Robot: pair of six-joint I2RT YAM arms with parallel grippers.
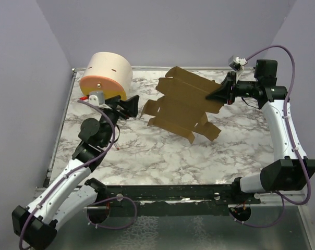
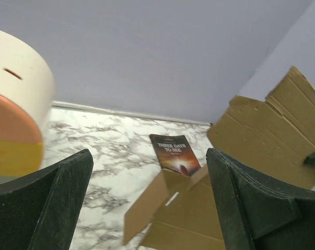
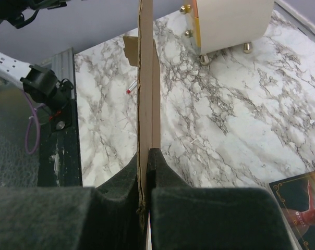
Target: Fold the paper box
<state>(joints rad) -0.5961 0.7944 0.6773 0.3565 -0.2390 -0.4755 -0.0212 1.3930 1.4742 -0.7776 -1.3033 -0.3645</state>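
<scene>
The paper box (image 1: 183, 104) is a flat brown die-cut sheet, held tilted above the marble table with its lower left flaps well above the surface. My right gripper (image 1: 220, 92) is shut on the sheet's right edge. In the right wrist view the cardboard (image 3: 147, 78) runs edge-on away from the pinched gripper (image 3: 147, 172). My left gripper (image 1: 131, 107) stands open just left of the sheet's left flaps, touching nothing. In the left wrist view its wide-apart fingers (image 2: 63, 198) frame the cardboard (image 2: 199, 219), and the gripper (image 2: 149, 198) has nothing in it.
A big cream cylinder (image 1: 106, 75) with an orange-yellow face lies at the back left, close behind my left gripper. A dark paperback book (image 2: 174, 152) lies on the table beyond the sheet. A small red-tipped stick (image 3: 130, 87) lies on the marble. Lilac walls enclose the table.
</scene>
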